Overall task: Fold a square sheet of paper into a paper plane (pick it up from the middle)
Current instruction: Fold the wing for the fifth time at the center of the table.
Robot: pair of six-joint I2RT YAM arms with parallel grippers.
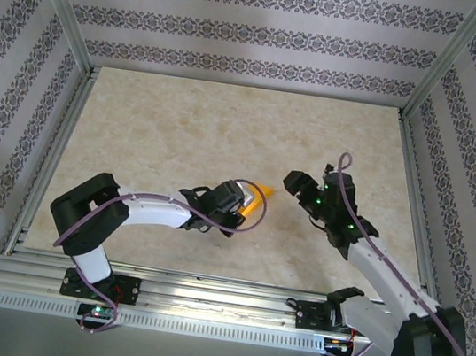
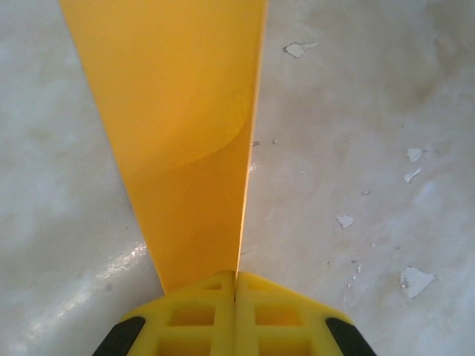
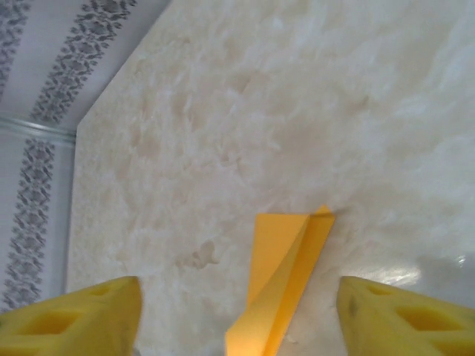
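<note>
In the top view the left arm (image 1: 139,211) lies low, elbow bent out to its left and forearm reaching right across the table (image 1: 183,125). Its wrist hides most of the paper plane (image 1: 264,197), so only a pointed orange tip pokes out ahead of the left gripper (image 1: 250,203). From the left wrist, the left gripper (image 2: 235,280) has its ribbed yellow fingers (image 2: 197,319) pressed together, pinching the paper plane (image 2: 178,133). The smooth, matte strip widens away from the jaws and is cut off by the top edge, and the pinched end is buried between the pads. Beyond the jaws to the right, white flecks (image 2: 414,280) dot the pale, mottled, glossy surface. Further right, the right arm (image 1: 385,276) slants up from its base, and the right gripper (image 1: 301,187) stands apart from the tip. From that wrist, the right gripper (image 3: 239,289) is spread wide, fingers (image 3: 89,315) cropped at the corners. The creased paper plane (image 3: 286,259) lies between and beyond them, touching neither, its near end cut off below.
</note>
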